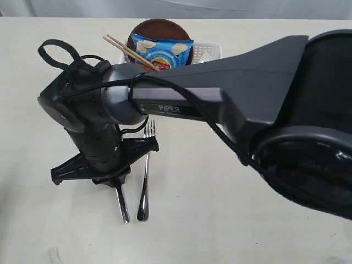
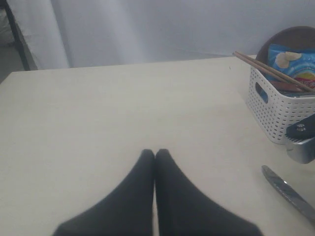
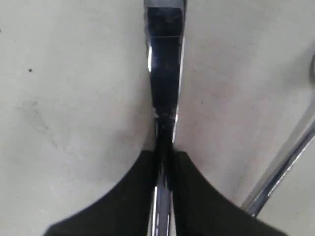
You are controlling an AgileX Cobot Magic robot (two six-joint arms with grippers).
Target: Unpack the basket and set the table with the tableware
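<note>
Pale counter (image 1: 209,225) under everything, faintly scuffed. At its far side, a white lattice basket (image 2: 275,108), not yet emptied. Inside, a dark round plate (image 1: 159,26) apparently standing on edge, a blue chips bag (image 1: 163,50) leaning in front of it, and two chopsticks (image 1: 127,49) poking out over the rim.

Well apart from the basket, lower in the exterior view, a fork (image 1: 146,173) and a spoon (image 1: 122,206) lying side by side, at an angle, close together. Right pincer (image 3: 165,156) reaching down, pinching the spoon across its narrow steel neck, fingers pressed against both sides. Left pincer (image 2: 155,153) pressed together on nothing, hovering over bare counter beside the basket.

Judging by looks:
- **Knife:** stiff, fairly light, smooth and slippery, apt to pivot or slide in a narrow pinch. Best taken near the middle of its length, across the flats, and kept level.
- **Plate:** likely heavier and breakable. Best gripped at the rim.
- **Chopsticks:** light, thin, prone to roll. Best taken together at mid-length.
</note>
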